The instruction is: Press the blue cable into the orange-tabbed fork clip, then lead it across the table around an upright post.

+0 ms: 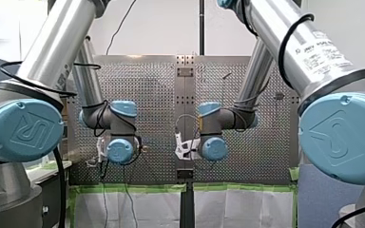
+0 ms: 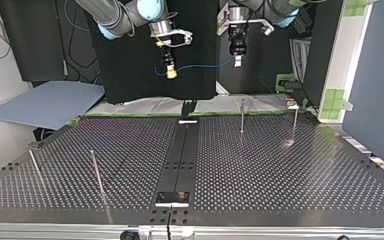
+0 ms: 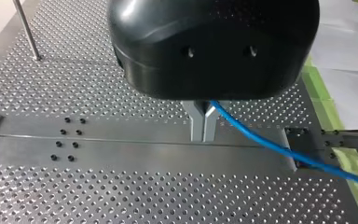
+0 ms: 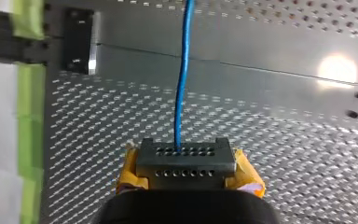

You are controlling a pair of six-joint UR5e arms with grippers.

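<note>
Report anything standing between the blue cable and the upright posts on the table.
Nothing visible does. The blue cable hangs in the air between my left gripper and my right gripper; only open perforated table lies between it and the nearest post.

In the front view you can't read either tool: each has its wrist joint point(image 1: 120, 151) in front of it. In the left wrist view, the black housing of the left tool point(image 3: 203, 139) covers where the blue cable point(image 3: 270, 143) meets it, and the cable runs out of view. At the right tool point(image 4: 186, 158) the cable vanishes behind a grey block point(image 4: 200, 161).
</note>
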